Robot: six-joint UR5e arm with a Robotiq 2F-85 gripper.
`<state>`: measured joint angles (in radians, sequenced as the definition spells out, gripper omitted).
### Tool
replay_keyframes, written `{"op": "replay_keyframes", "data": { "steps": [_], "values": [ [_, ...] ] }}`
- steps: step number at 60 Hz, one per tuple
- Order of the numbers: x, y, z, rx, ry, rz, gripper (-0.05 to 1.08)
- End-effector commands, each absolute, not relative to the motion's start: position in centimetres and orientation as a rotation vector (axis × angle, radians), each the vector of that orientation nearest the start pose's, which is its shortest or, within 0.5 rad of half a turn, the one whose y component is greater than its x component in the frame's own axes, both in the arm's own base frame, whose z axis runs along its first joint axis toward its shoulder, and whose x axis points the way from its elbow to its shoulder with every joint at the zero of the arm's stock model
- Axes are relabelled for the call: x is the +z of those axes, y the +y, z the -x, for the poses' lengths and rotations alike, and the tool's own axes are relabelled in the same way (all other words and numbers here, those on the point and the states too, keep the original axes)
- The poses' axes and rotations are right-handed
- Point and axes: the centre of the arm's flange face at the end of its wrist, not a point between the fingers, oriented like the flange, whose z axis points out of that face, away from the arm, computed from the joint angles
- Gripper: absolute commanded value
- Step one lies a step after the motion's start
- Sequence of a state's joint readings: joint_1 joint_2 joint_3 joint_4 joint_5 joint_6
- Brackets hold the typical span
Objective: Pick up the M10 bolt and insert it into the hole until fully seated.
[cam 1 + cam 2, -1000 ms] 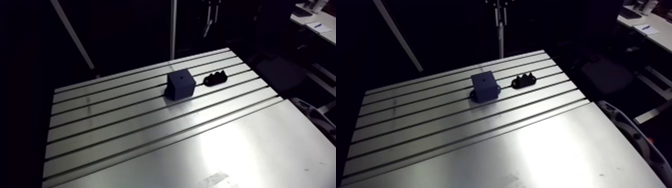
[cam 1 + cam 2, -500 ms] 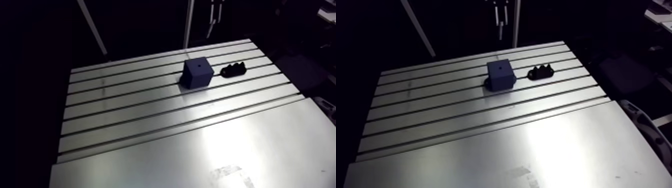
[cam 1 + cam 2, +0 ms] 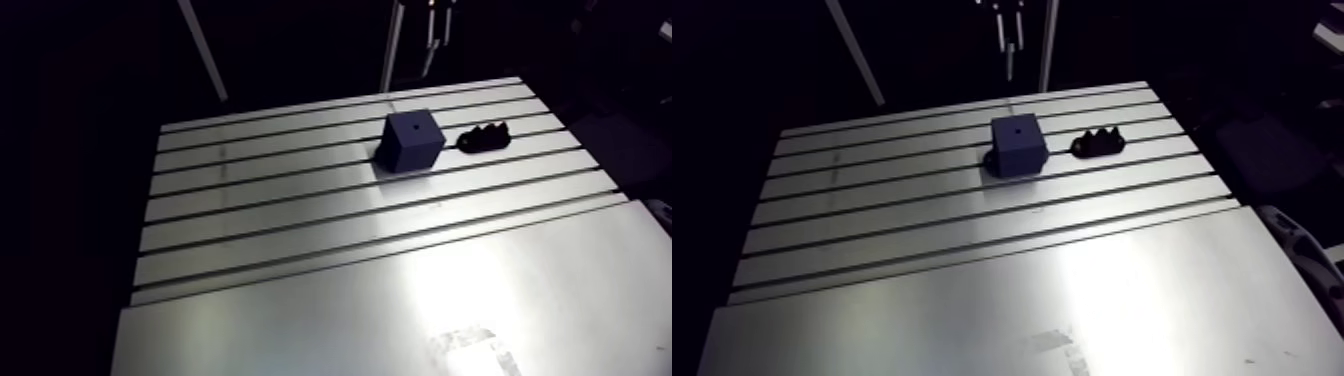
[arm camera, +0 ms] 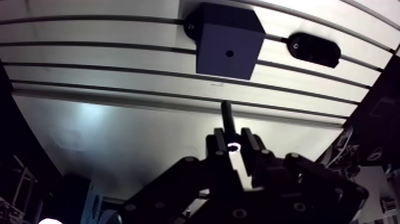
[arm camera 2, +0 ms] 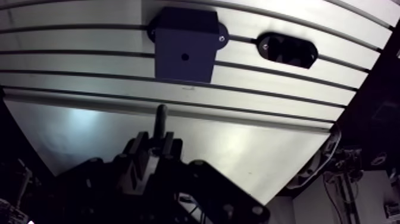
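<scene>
I see the block (image 3: 411, 140) in dark blue, with one small black hole (image 4: 229, 53) in its face. The notched holder (image 3: 484, 138) is black. The table (image 3: 300, 320) is silver-grey with dark parallel stripes. The M10 bolt (image 4: 226, 116) looks dark grey, and the gripper (image 4: 234, 146) is black.

The arm view has swung with the arm: the counter (image 3: 300, 320) now lies more squarely across it, its slots running closer to level, with more of the smooth near plate showing. The dark blue block (image 3: 413, 140) and the black holder (image 3: 485, 138) beside it appear farther over and higher, a shift of the camera only.
</scene>
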<state>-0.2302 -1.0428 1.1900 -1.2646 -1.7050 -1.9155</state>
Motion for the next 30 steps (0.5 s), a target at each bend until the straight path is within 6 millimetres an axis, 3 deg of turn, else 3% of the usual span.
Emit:
{"op": "replay_keyframes", "data": {
  "steps": [1,30],
  "values": [
    [33.8,2.6,66.2,0.01,2.678,0.2,1.08],
    [32.4,2.7,66.4,0.034,2.707,0.184,1.08]
  ]
}}
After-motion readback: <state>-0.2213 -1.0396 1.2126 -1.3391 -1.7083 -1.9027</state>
